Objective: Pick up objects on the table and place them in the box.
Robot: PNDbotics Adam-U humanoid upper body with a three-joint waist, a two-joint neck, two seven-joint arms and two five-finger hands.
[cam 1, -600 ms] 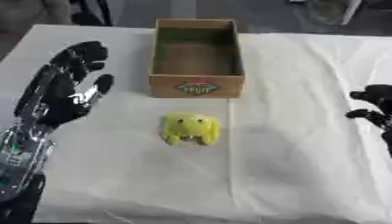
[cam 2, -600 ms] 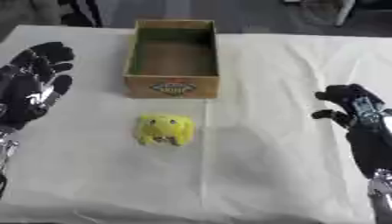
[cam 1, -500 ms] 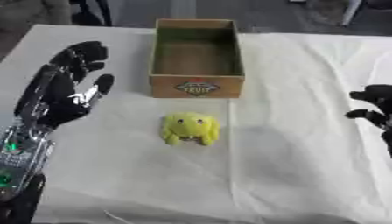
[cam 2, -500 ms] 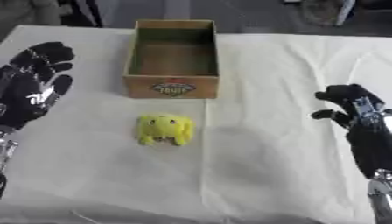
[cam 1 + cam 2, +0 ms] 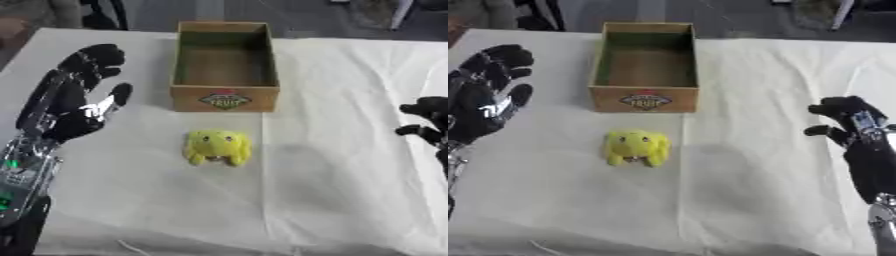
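- Yellow plush toy [image 5: 217,147] lies on the white-covered desk [image 5: 332,190], just in front of the empty cardboard box [image 5: 225,65].
- Left hand [image 5: 74,102] hovers with fingers spread, holding nothing.
- Right hand [image 5: 855,132] is relaxed near the desk's right edge.

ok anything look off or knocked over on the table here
Nothing stands out. The cardboard box sits upright and looks empty. The yellow toy lies on the white cloth just in front of the box, apart from it, untouched by either robot hand.
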